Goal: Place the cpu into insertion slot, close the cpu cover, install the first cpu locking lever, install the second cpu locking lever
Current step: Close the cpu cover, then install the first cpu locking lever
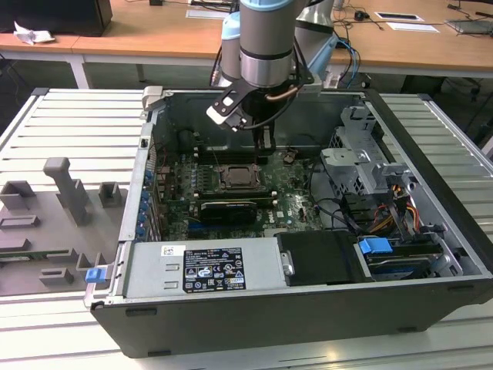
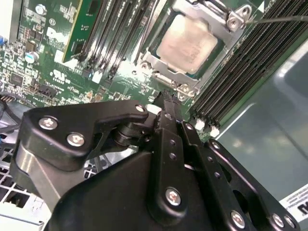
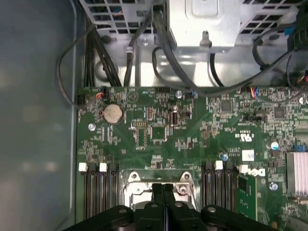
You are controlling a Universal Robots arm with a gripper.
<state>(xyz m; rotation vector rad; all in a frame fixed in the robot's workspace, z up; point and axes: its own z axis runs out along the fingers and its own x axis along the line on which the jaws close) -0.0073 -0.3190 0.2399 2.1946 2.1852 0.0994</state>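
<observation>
- Gripper (image 2: 166,98): the jaws are pressed together with nothing between them. You will find the tips just beside the socket's near edge in the second wrist view (image 3: 162,188). A closed pair makes one narrow point, which suits pushing on a small part rather than carrying one.
- Cpu (image 2: 187,44): pale metal top, lying flat inside the insertion slot (image 1: 258,185) and free of the gripper. You can judge the placing step done.
- Cpu cover (image 2: 161,61): a silvery frame lying down around the chip, whose top shows through its window. It appears closed, holding the chip seated.
- Locking lever (image 2: 281,19): a thin wire rod running off from the socket's far corner. You can tell from here that it is not latched.
- Motherboard (image 3: 159,130): a green board lying flat on the floor of the open computer case (image 1: 431,139), so you reach the socket from above.
- Memory slots (image 2: 240,72): long dark rows on both sides of the socket, leaving little room for the tips.
</observation>
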